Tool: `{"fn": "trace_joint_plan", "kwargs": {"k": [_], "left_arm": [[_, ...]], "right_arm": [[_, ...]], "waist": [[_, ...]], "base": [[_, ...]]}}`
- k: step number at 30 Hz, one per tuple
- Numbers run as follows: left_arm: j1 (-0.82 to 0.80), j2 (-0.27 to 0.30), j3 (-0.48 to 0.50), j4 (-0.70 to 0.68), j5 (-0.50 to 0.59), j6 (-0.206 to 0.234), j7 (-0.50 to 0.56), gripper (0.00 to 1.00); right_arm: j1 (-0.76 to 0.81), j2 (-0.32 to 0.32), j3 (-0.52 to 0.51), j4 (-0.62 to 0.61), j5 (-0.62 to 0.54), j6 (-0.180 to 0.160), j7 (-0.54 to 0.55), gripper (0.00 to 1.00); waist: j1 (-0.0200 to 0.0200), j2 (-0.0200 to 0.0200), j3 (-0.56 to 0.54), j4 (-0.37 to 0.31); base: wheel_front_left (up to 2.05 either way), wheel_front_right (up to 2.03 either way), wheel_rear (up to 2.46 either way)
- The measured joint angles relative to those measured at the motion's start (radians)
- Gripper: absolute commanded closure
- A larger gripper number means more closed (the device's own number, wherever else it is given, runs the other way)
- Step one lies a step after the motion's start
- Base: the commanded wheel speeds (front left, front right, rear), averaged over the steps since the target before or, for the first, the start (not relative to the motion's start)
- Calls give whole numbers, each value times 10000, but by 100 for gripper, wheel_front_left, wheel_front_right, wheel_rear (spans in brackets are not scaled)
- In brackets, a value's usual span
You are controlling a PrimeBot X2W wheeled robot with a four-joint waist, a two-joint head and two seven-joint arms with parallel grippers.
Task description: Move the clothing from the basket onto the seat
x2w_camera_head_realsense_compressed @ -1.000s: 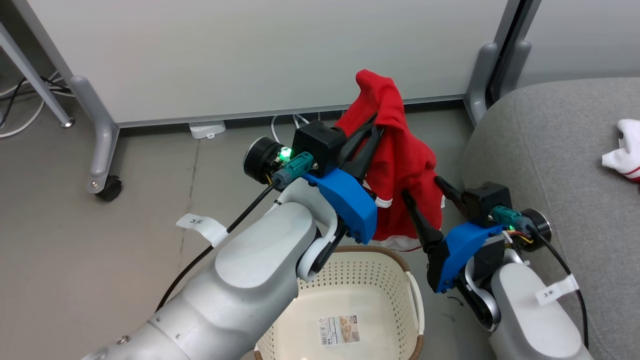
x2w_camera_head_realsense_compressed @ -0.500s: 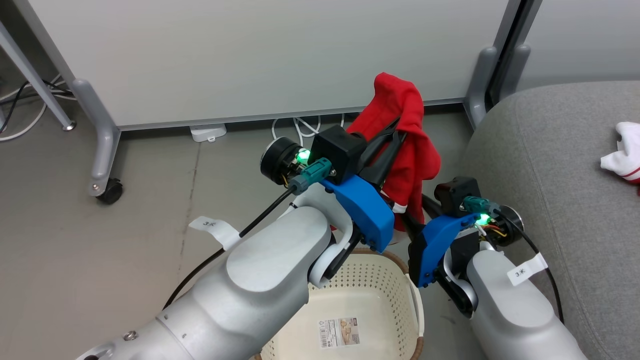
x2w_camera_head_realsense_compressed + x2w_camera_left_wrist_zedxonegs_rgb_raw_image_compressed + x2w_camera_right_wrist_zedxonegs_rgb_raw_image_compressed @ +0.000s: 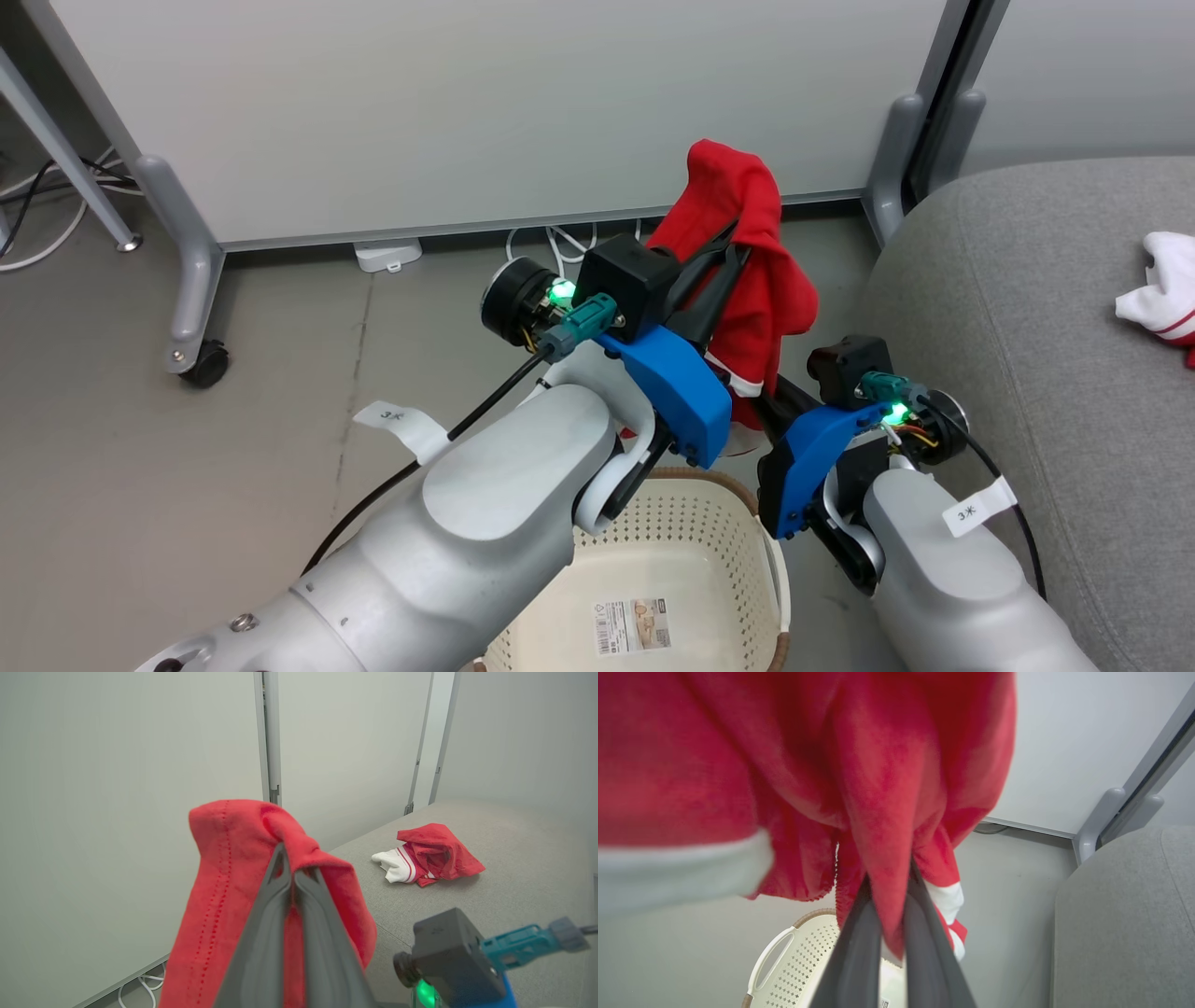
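Bunched tighter since a second ago: garment [image 3: 761,280], now clear above basket [image 3: 700,532], short of sofa [image 3: 1027,373]. Pinched at upper fold by left gripper [image 3: 289,868], at lower edge by right gripper [image 3: 889,891], both closed tight on cloth. Likely fault: thin pinch slipping in transit (loose hem dangling), dropping to floor or basket.

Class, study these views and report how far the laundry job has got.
Done: one red-and-white garment lies on the seat; the basket looks bare where visible. In hand: left gripper and right gripper both clamp a red garment aloft. Remaining: carry it over the seat and release.
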Motion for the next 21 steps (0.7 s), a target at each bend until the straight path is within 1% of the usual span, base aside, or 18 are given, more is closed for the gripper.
{"fn": "trace_joint_plan", "kwargs": {"k": [4, 5, 6, 7, 8, 15, 21], "left_arm": [[-29, 0, -36, 61, -56, 6, -27, 100], [-34, 0, -38, 73, -71, 13, -29, 84], [-35, 0, -42, 86, -84, 15, -29, 60], [-35, 0, -52, 113, -90, 15, -29, 28], [-35, -4, -52, 150, -176, 33, 58, 0], [-35, -2, -169, 270, -318, 75, 284, 0], [1, 77, -184, 326, -349, 88, 270, 0]], "right_arm": [[-49, 4, 117, 234, 157, 0, -144, 100], [-86, 4, 142, 282, 180, 0, -171, 100], [-113, 4, 167, 326, 226, 0, -215, 100], [-125, 6, 194, 370, 244, 2, -247, 100], [-134, 8, 213, 431, 265, 0, -267, 100], [-244, 6, 314, 723, 443, 0, -476, 100], [-329, -29, 393, 890, 523, 0, -594, 100]], "waist": [[0, 0, -28, -15], [0, 0, -33, -20], [0, 0, -37, -23], [0, 0, -42, -28], [0, 0, -48, -33], [0, 0, -58, -32], [0, 0, -42, -33]], "base": [[0, 0, 0], [0, 0, 0], [0, 0, 0], [0, 0, 0], [0, 0, 0], [0, 0, 0], [0, 0, 0]]}}
